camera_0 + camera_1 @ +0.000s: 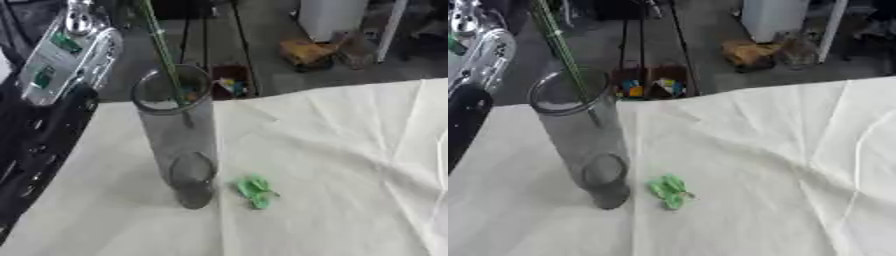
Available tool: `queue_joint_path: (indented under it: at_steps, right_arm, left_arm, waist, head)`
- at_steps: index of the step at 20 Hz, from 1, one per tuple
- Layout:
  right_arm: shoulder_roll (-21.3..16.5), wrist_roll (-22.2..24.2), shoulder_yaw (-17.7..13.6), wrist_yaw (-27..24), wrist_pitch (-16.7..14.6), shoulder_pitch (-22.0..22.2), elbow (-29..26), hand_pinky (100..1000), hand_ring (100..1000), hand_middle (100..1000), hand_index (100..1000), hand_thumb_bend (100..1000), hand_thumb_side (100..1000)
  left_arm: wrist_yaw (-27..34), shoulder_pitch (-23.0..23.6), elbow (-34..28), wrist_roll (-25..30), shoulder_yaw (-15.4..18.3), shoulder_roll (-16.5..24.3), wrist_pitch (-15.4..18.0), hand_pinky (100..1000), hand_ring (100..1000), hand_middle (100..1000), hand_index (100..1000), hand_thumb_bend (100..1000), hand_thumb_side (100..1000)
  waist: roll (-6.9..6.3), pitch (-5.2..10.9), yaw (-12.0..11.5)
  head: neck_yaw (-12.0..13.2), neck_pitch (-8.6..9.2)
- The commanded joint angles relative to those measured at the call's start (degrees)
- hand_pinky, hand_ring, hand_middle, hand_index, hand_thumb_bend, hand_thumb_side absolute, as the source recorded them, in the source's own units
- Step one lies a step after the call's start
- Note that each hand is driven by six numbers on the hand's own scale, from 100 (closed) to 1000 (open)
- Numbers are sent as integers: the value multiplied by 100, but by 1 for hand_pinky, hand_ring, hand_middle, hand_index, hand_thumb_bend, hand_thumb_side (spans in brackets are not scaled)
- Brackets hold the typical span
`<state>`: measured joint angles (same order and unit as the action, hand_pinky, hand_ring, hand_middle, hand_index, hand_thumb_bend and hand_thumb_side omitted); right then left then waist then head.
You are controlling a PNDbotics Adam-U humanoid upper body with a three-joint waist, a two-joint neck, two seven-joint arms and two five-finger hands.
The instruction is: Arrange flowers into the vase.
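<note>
A thin green flower stem (162, 50) is shown running steeply down into the tall clear glass vase (179, 140) on the white cloth (350, 165), below the left arm (61, 55), whose hand's state cannot be told.

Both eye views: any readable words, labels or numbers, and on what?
None can be read.
Arm: green patches on its silver casing, too blurred to tell whether they are lettering.
Vase: clear glass, no label.
Green scrap on the cloth: no print visible.
</note>
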<state>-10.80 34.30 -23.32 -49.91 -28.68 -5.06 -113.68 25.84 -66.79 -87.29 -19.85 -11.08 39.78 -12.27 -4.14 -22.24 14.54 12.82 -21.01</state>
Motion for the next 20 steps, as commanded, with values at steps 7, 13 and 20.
queue_joint_path:
  at_steps: [7, 13, 20]
  right_arm:
    - [-32, 36, -52, -8, 4, -35, -92, 908, 732, 476, 776, 100, 853]
    - [-22, 29, -61, -6, 18, -40, -92, 908, 732, 476, 776, 100, 853]
    - [-29, 6, -69, 6, 50, -45, -92, 912, 734, 475, 777, 100, 856]
  left_arm:
    - [85, 75, -245, -101, -57, 32, 65, 150, 100, 100, 200, 100, 772]
    - [32, 169, -369, -86, -141, 43, 72, 178, 100, 104, 208, 100, 766]
    - [-392, 300, -574, -19, -226, 179, 83, 238, 276, 299, 208, 100, 684]
  waist:
    - [70, 78, 6]
    - [84, 68, -14]
    - [85, 78, -44]
  head:
    - [-19, 108]
    - [-36, 99]
    - [-62, 95]
